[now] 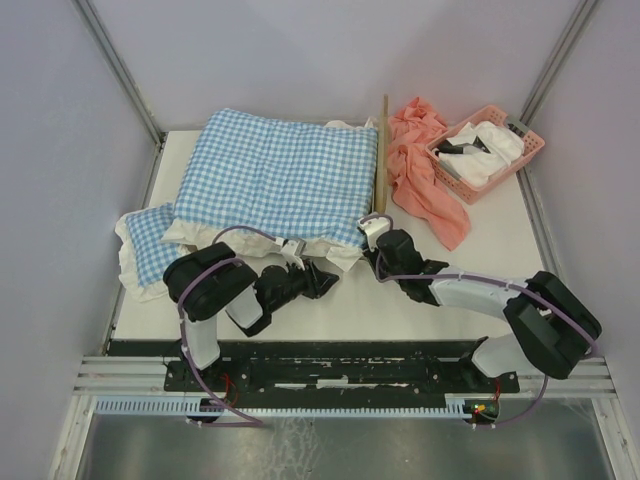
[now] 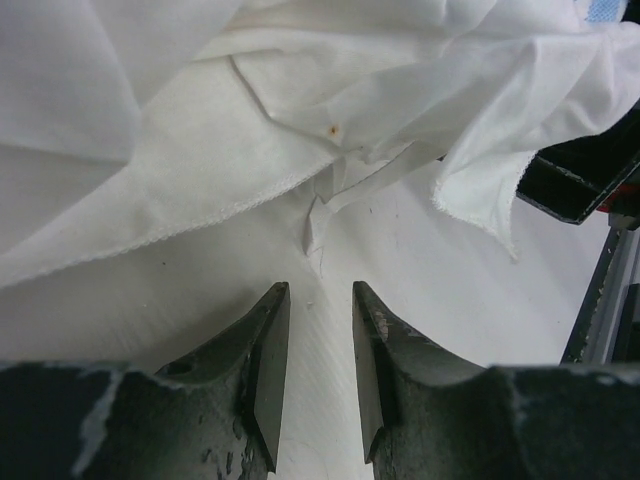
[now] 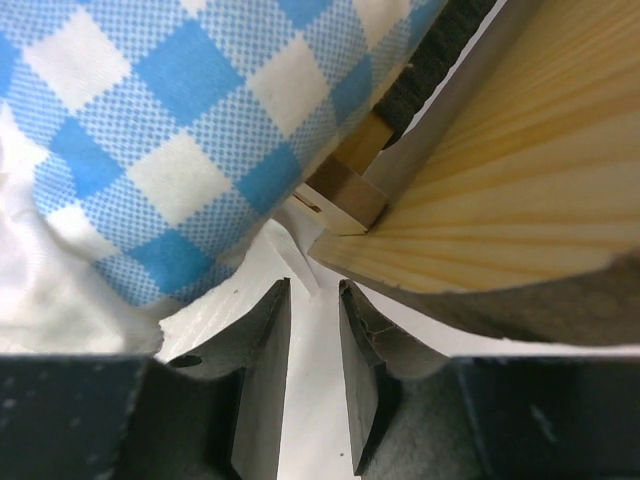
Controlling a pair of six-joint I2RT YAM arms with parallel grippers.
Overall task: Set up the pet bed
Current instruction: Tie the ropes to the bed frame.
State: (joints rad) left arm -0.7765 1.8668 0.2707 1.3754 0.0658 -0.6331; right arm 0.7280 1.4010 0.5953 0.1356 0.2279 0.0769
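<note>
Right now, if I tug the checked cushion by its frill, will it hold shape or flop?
Likely floppy: the checked cushion drapes over the pet bed and its white frill lies creased. It looks quilted and puffy, so probably light for its size, sagging when lifted by one edge. Fabric may catch on the wooden corner.

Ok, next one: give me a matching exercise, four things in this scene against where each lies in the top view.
Things:
1 checked cushion
2 pink basket
3 salmon cloth
4 small checked pillow

Places:
a far right corner
b left edge
c middle, the largest thing
d between the cushion and the basket

Pairs: 1-c, 2-a, 3-d, 4-b
</note>
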